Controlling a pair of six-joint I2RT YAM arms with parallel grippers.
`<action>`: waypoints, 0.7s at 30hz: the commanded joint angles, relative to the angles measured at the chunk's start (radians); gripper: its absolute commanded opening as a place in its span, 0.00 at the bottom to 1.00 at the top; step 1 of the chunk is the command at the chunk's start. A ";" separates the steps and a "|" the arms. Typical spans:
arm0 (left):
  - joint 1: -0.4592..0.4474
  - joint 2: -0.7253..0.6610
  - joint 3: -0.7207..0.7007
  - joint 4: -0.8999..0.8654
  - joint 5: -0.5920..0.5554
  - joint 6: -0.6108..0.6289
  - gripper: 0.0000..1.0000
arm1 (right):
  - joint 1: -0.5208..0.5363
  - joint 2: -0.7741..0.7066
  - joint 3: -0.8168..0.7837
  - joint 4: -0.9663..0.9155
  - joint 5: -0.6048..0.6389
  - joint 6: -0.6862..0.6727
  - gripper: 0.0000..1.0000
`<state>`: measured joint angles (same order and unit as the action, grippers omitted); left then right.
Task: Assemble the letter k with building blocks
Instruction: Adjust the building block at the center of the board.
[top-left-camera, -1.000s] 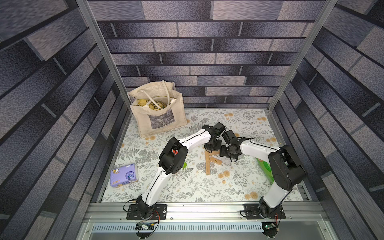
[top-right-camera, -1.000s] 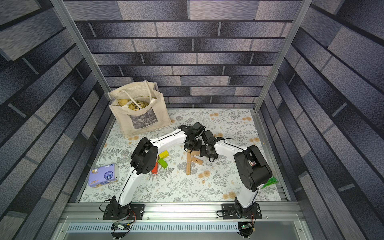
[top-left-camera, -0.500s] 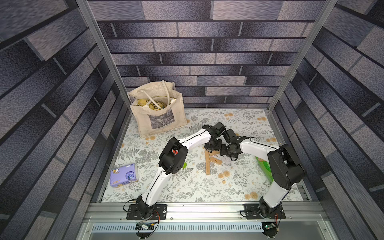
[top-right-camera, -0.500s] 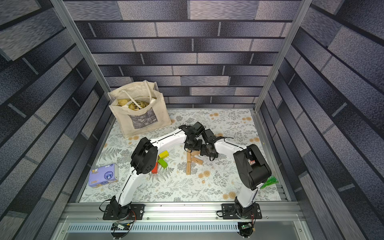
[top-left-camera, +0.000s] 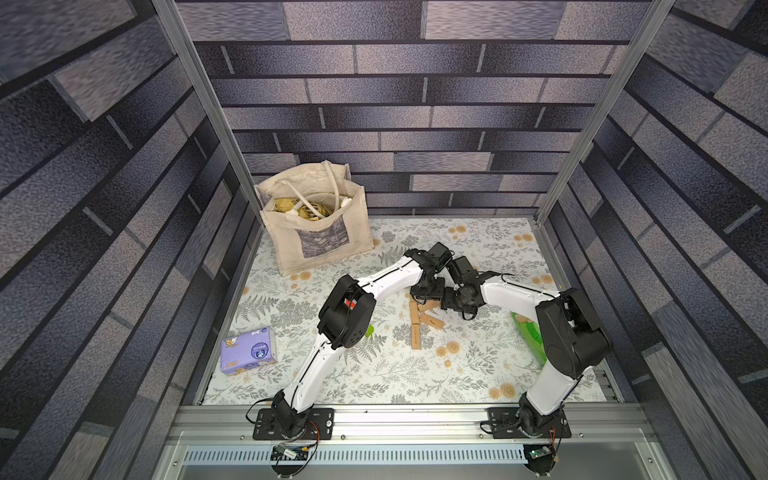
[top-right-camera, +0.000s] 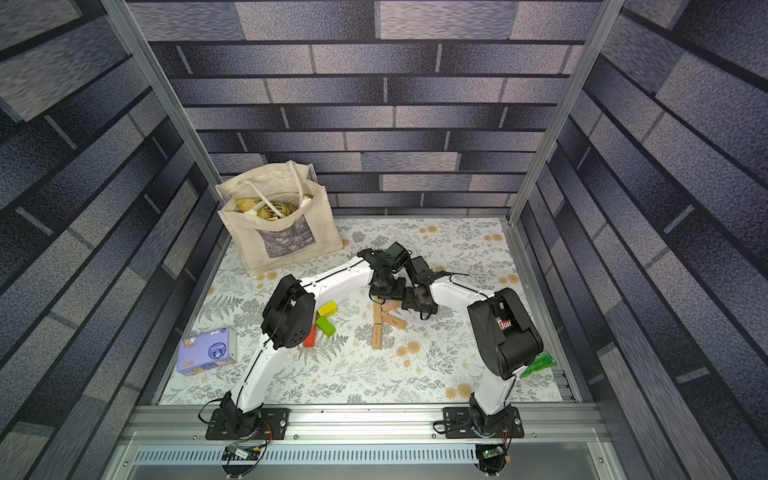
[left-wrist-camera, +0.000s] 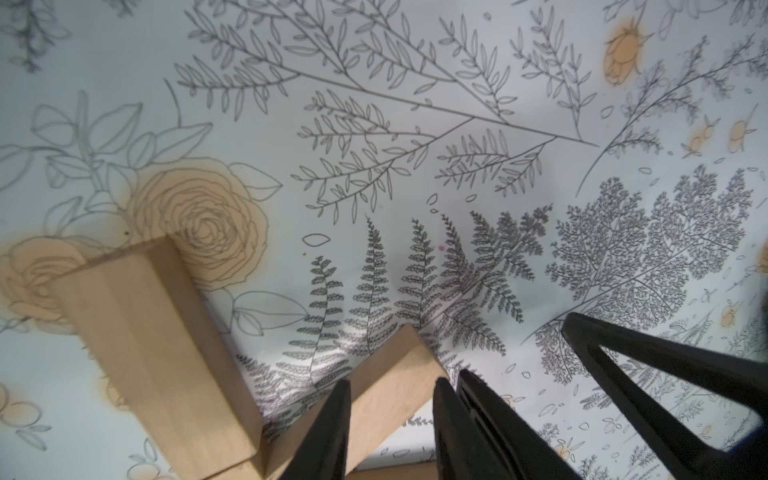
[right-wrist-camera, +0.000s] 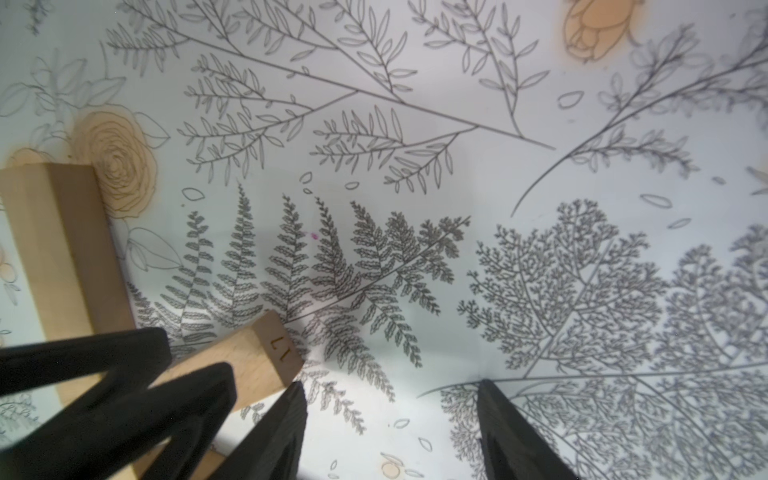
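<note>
**Left gripper straddles the k's upper arm, right gripper stands wide beside it**

The letter k (top-left-camera: 417, 322) (top-right-camera: 379, 323) lies flat on the flowered mat (top-left-camera: 374, 376), just right of frame centre in both top views. All of it that shows is tan wood.
- The spine (top-left-camera: 415, 336) runs up-down the frame, and its upper end goes under the grippers.
- Two arms branch to the right from its middle.
- The lower slanted block (top-left-camera: 432, 321) is in plain sight.
- The upper slanted block (left-wrist-camera: 395, 357) is partly covered by black wrist hardware from above.

left gripper (left-wrist-camera: 388, 386): the jaws straddle the upper slanted block, with one finger (left-wrist-camera: 332, 428) close along each long side. Gripping or loose, I cannot tell. The block lies flat, its inner end at the spine. Its outer end is stamped 17, seen in the right wrist view.

right gripper (right-wrist-camera: 389, 386): the jaws are released and wide apart, with only mat between them. One fingertip (right-wrist-camera: 296, 399) is just beside the stamped end. I cannot tell whether it touches. The two grippers sit just beside each other.

Spare blocks: a yellow block (top-right-camera: 327, 308), green block (top-right-camera: 325, 326) and red block (top-right-camera: 309, 336) are bunched left of the k, near it but apart. The red one is half behind the left arm (top-right-camera: 286, 320).

Other items:
- tote bag (top-left-camera: 316, 232), upper left of the mat
- tissue pack (top-left-camera: 248, 351), at the mat's left edge, lower down
- green packet (top-right-camera: 540, 362), at the right edge of the mat
</note>
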<state>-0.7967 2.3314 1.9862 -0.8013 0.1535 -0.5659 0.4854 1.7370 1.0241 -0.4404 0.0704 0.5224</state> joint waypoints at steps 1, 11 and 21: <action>-0.012 -0.011 0.026 -0.033 -0.017 0.002 0.37 | -0.005 0.008 0.013 -0.009 0.009 -0.014 0.67; 0.008 -0.246 -0.170 0.065 -0.090 0.082 0.54 | -0.002 -0.178 -0.076 -0.064 -0.017 0.012 0.68; 0.103 -0.641 -0.633 0.190 -0.041 0.119 0.90 | 0.099 -0.247 -0.275 -0.043 -0.032 0.179 0.54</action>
<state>-0.7177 1.7412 1.4334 -0.6334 0.1013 -0.4740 0.5545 1.4776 0.7765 -0.4725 0.0391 0.6281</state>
